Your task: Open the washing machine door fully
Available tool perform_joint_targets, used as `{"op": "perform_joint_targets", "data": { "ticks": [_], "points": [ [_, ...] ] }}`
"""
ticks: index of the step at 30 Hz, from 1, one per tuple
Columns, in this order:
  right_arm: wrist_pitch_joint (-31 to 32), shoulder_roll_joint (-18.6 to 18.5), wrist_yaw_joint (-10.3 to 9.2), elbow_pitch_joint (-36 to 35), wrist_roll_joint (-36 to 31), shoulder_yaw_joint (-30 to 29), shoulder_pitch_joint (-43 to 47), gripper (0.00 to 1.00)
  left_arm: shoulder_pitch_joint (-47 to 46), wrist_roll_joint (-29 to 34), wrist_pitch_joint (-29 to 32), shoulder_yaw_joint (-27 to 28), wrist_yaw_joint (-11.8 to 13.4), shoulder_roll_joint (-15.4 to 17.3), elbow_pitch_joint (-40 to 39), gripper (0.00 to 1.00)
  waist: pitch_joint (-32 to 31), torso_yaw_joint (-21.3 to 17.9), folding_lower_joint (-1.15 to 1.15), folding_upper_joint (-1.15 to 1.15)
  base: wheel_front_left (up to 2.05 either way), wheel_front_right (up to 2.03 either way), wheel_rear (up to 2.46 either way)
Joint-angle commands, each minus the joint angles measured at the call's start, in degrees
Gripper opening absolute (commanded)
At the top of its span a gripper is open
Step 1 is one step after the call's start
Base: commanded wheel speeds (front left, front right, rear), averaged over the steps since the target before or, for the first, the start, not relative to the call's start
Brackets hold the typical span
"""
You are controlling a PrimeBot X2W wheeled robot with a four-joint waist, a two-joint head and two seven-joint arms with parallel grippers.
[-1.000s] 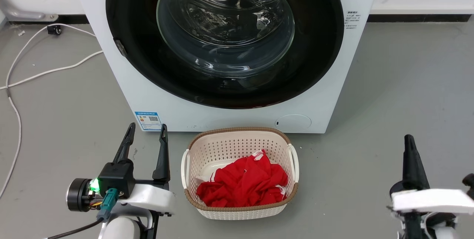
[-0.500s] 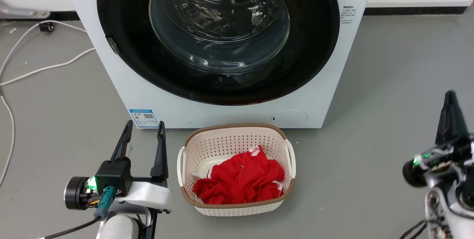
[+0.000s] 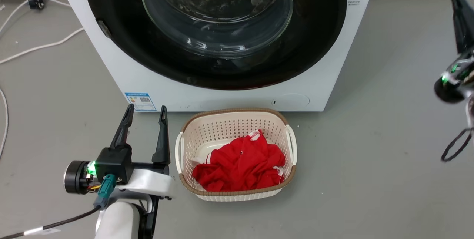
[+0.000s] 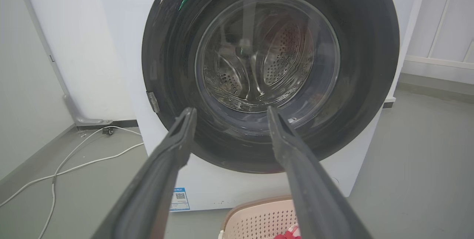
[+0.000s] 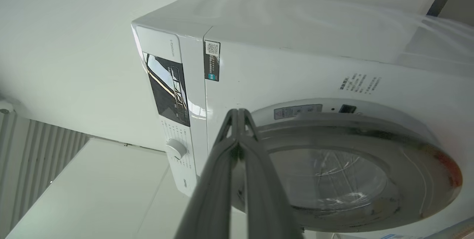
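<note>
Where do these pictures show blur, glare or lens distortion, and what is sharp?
Head view: the right gripper is motion-blurred; the left gripper and the basket are sharp; glints lie on the washing machine door glass. Left wrist view: the wall pipe leans outward, likely the wide lens. Right wrist view: the washing machine is smeared into pale streaks at upper right.

The washing machine (image 3: 229, 100) is white with a blue label sticker (image 3: 140, 101). The washing machine door (image 3: 318, 46) is glossy black around clear glass. The basket (image 3: 237, 128) is cream, dotted with holes and rimmed in brown weave, and holds red cloth (image 3: 240, 168). The floor (image 3: 370, 157) is grey and the cables (image 3: 37, 48) are white.
</note>
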Motion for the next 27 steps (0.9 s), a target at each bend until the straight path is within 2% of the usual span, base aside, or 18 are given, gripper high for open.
{"op": "perform_joint_targets", "data": {
  "ticks": [1,6,8,11,17,27],
  "points": [
    [1.9,-2.7,0.00,5.5,-1.7,4.1,-7.3,0.00,-1.4,0.1,-0.2,-0.3,-0.1,0.0,-0.6,1.00,2.1,0.8,0.00,0.00,0.00,0.00,0.00],
    [5.2,-5.1,0.00,13.3,-4.5,10.2,-18.3,0.00,-3.0,-0.2,-0.2,-0.5,-0.4,0.0,-1.6,1.00,5.4,1.6,0.00,0.00,0.00,0.00,0.00],
    [8.3,-4.9,0.00,18.6,-7.1,14.7,-25.8,0.00,-4.4,-0.4,-0.2,-0.7,-0.4,-0.1,-2.3,1.00,7.8,2.0,0.00,0.00,0.00,0.00,0.00],
    [10.2,-4.2,0.00,22.7,-9.4,17.9,-30.6,0.00,-5.2,-0.7,-0.2,-0.8,-0.5,-0.1,-2.7,1.00,9.2,2.3,0.00,0.00,0.00,0.00,0.00],
    [13.9,-2.1,0.00,28.6,-12.9,22.5,-38.0,0.00,-6.5,-0.9,-0.2,-1.4,-0.8,-0.1,-3.7,1.00,11.7,3.2,0.00,0.00,0.00,0.00,0.00],
    [16.7,-1.1,-0.01,32.0,-16.2,25.9,-43.6,0.00,-8.5,-1.5,-0.2,-3.1,-0.5,-0.2,-4.9,1.00,15.4,5.0,0.00,0.00,0.00,0.00,0.00]
  ]
}}
